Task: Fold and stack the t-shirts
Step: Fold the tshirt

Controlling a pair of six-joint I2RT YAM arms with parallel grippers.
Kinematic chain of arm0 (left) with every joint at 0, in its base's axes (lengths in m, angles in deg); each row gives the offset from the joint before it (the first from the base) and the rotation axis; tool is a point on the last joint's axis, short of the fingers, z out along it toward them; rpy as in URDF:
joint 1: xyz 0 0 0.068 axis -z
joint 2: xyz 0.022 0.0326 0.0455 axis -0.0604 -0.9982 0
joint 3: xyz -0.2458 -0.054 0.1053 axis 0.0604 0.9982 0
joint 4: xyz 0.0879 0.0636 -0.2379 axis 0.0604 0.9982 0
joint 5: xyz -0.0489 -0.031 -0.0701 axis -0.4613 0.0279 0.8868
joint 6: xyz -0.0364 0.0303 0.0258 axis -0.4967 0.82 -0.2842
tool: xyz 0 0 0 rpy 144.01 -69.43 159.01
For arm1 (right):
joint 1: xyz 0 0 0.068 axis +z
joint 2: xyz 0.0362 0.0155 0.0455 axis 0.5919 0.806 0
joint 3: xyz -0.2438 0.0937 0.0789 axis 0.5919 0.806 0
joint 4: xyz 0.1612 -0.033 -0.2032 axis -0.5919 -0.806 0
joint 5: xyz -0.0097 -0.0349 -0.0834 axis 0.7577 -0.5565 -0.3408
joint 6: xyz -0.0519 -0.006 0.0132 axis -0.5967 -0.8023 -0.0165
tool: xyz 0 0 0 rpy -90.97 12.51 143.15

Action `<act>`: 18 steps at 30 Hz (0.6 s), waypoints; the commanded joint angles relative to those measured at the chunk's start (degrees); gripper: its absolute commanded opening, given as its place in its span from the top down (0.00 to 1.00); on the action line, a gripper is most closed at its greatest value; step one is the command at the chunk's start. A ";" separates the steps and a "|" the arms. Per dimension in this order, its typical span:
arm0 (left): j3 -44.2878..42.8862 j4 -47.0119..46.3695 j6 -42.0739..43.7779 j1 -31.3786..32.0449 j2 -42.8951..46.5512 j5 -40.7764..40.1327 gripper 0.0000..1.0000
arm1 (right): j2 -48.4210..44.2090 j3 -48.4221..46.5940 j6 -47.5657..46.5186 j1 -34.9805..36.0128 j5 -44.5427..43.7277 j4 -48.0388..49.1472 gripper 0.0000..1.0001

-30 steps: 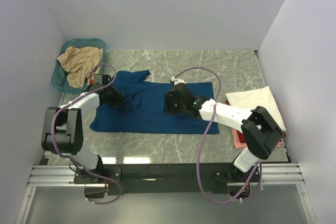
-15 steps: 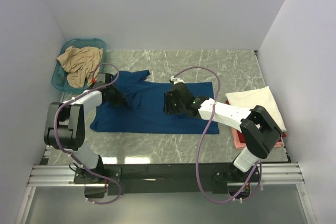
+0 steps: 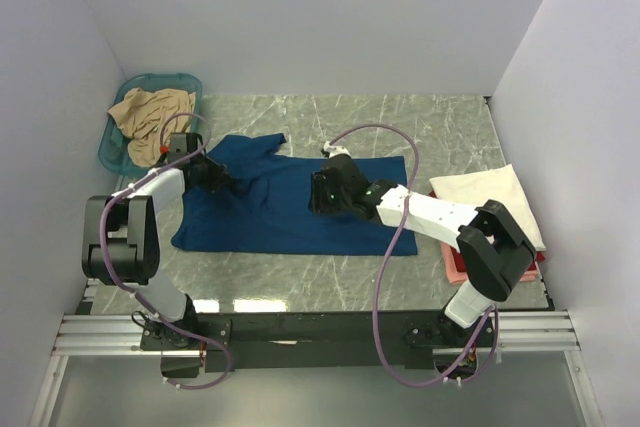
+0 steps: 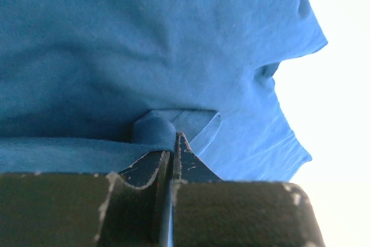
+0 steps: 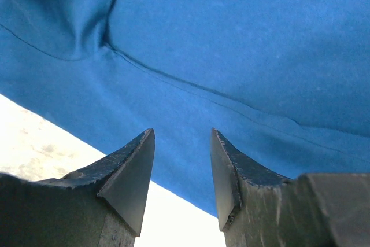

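A dark blue t-shirt [image 3: 290, 209] lies spread on the marble table, print hidden. My left gripper [image 3: 222, 181] is shut on a fold of its cloth near the upper left; the left wrist view shows the pinched blue cloth [image 4: 151, 131] at my left gripper's tips [image 4: 172, 143]. My right gripper [image 3: 318, 197] is open over the shirt's middle; in the right wrist view its tips [image 5: 182, 140] hang just above the blue shirt's edge [image 5: 231, 56]. A tan t-shirt [image 3: 150, 119] lies in the teal basket. A folded cream-white t-shirt [image 3: 490, 199] lies on red and pink ones [image 3: 455, 262] at the right.
The teal plastic basket [image 3: 124, 97] stands at the back left corner. White walls close in the table on three sides. Purple cables loop over both arms. The rail with the arm bases runs along the near edge.
My left gripper has pulled the pinched cloth a little towards the back left. My right gripper has barely moved over the shirt.
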 commanded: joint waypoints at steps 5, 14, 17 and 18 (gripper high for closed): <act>2.45 -5.60 -2.85 -3.12 0.24 2.63 0.92 | 1.75 -4.15 -0.29 0.21 -0.14 0.13 0.50; 4.38 -8.06 -2.94 -4.97 -0.90 3.25 0.88 | 3.68 -5.73 -0.55 0.12 -0.31 -0.22 0.50; 4.65 -9.29 -2.76 -5.59 -1.25 3.86 0.83 | 4.47 -6.17 -0.64 0.21 -0.14 -0.04 0.50; 4.56 -9.55 -2.59 -5.68 -1.43 4.38 0.81 | 4.74 -6.34 -0.64 0.21 -0.23 0.22 0.50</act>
